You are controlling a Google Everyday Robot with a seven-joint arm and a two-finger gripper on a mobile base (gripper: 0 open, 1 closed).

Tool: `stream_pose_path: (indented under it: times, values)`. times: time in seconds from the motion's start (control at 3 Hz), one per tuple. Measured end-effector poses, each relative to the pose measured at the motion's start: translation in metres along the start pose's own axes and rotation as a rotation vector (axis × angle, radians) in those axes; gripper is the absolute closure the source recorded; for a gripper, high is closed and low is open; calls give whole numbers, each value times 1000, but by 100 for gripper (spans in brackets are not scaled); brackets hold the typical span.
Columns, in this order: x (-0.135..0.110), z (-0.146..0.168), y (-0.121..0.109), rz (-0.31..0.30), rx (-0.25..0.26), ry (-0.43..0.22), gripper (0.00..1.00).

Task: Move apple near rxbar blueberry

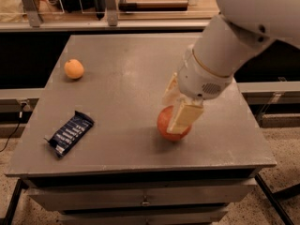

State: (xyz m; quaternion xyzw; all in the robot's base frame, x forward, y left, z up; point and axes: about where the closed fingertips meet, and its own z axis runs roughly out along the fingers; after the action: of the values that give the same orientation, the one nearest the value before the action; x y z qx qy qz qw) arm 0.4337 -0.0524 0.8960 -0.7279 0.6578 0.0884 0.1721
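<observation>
The red-orange apple is in the middle-right of the grey table, held between the cream fingers of my gripper. The gripper comes down from the white arm at the upper right and is shut on the apple, one finger in front and one behind. The apple is at or just above the tabletop; I cannot tell which. The rxbar blueberry, a dark navy wrapper with white lettering, lies flat near the front left corner, well to the left of the apple.
A small orange-yellow fruit sits at the table's left side towards the back. A shelf rail with metal posts runs behind the table. The table's front edge is close below the apple.
</observation>
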Motion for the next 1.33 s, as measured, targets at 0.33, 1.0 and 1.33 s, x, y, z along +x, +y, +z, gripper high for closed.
stream_pose_path:
  times: [0.33,1.0,1.33]
  values:
    - [-52,11,-17,-103,-25,-47,100]
    - [-140,53,-32,-284,-94,-81,82]
    - [-142,53,-31,-288,-94,-80,59]
